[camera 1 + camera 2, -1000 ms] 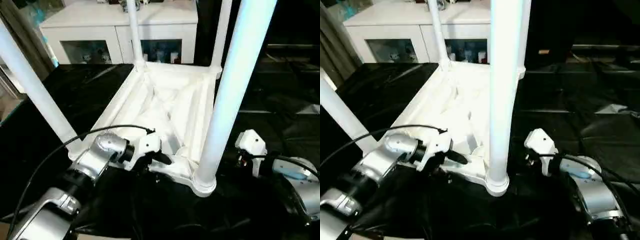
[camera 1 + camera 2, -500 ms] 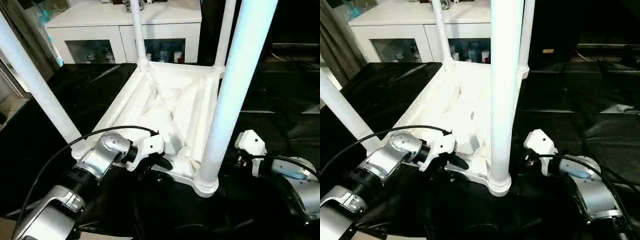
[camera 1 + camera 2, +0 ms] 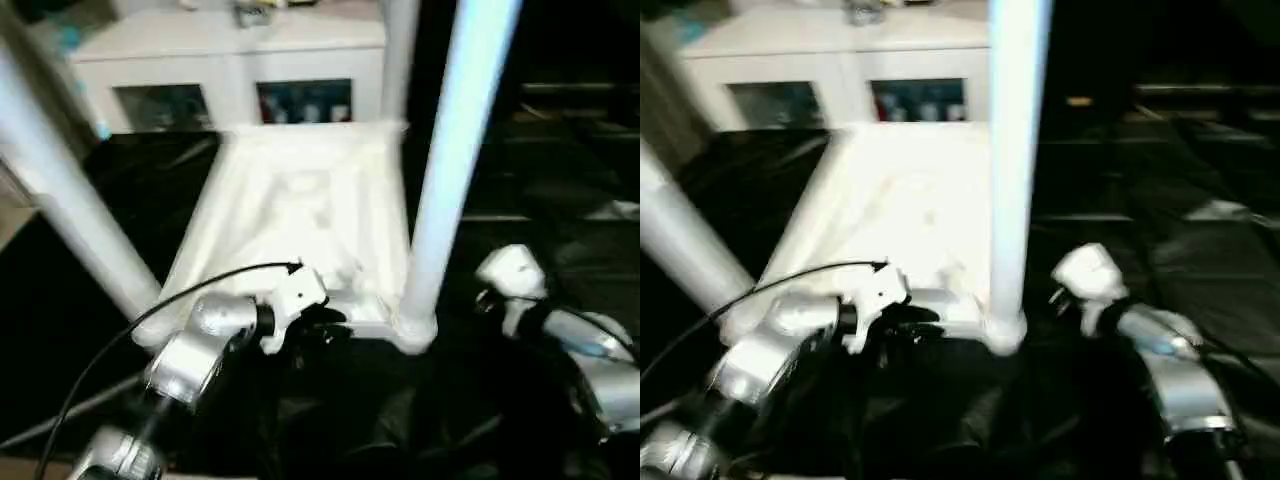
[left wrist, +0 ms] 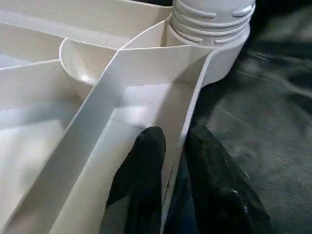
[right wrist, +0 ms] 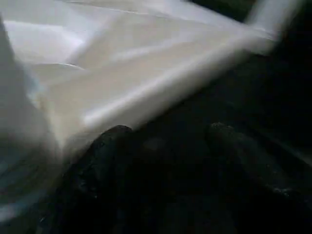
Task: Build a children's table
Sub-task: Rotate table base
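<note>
The children's table point(image 3: 300, 200) lies upside down on the black cloth with its white legs pointing up. One leg point(image 3: 450, 150) rises from the near right corner socket point(image 3: 415, 325), another leg point(image 3: 60, 200) at the near left. My left gripper point(image 4: 175, 146) is shut on the table's near rim wall, just left of that socket, with one black finger point(image 4: 146, 165) inside the wall and the other outside. My right gripper point(image 5: 170, 141) hovers open over the cloth, right of the socket, nothing between its fingers.
A white cabinet point(image 3: 230, 60) with glass doors stands behind the table. Black cloth point(image 3: 540, 180) covers the surface all round. A black cable point(image 3: 200, 285) arcs from my left wrist back over the forearm.
My left gripper's fingers have closed in on the table's near rim. The camera has shifted. The right arm has moved a little.
</note>
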